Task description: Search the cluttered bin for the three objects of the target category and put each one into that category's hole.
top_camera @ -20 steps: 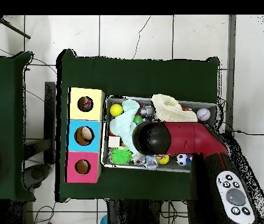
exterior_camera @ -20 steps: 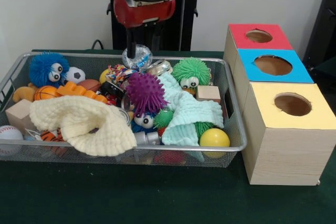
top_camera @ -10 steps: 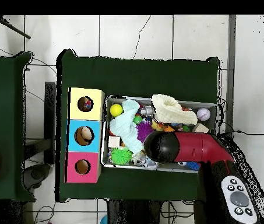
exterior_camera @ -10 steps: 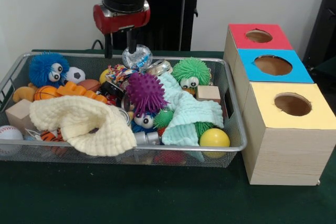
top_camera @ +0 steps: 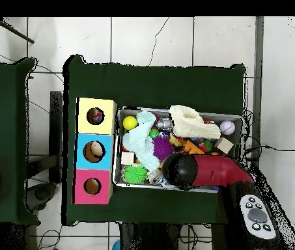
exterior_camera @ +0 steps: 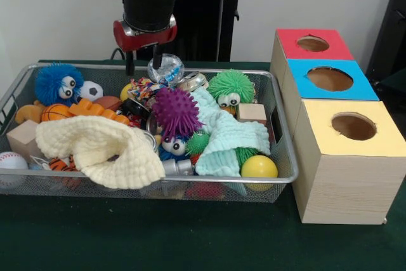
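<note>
Over the wire bin's (exterior_camera: 279, 157) back rim, the gripper (exterior_camera: 143, 61) hangs spread and empty beside the clear glitter ball (exterior_camera: 165, 68). You can see items in the yellow (top_camera: 96, 116) and blue holes (top_camera: 94, 152); sorting remains unfinished.

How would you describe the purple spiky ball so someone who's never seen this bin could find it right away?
Start at the wire mesh bin on the green table. Near its middle, just left of the pale mint knitted cloth, sits the purple spiky ball. It is the only purple toy, covered in stiff rubbery spikes, unlike the green fuzzy googly-eyed ball behind it.
</note>
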Robot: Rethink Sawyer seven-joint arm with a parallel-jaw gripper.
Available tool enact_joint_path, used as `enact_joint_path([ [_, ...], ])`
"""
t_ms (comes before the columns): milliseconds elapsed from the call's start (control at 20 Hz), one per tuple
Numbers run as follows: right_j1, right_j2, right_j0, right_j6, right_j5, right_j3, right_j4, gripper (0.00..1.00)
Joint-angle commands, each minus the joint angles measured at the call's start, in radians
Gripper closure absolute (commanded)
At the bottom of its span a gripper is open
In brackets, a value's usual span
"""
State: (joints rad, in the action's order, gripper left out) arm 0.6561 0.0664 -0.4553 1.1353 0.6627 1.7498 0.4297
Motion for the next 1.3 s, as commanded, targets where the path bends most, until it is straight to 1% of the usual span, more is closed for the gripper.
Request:
enact_joint_path([
  [50,-0.106,-0.050,0.036,0.250,-0.151,0.080,0.043,0.00],
  [250,-0.138,-0.069,0.045,0.248,-0.220,0.092,0.031,0.00],
  [600,-0.221,-0.077,0.026,0.225,-0.397,0.094,0.029,0.00],
  [800,-0.257,-0.088,0.025,0.213,-0.462,0.086,0.027,0.00],
  [1000,-0.256,-0.088,0.018,0.199,-0.521,0.093,0.026,0.00],
  [1050,-0.255,-0.092,0.020,0.192,-0.526,0.094,0.018,1.00],
  [1200,-0.246,-0.072,-0.001,0.207,-0.521,0.109,-0.012,1.00],
  [1300,-0.191,-0.050,-0.007,0.197,-0.466,0.142,-0.038,1.00],
])
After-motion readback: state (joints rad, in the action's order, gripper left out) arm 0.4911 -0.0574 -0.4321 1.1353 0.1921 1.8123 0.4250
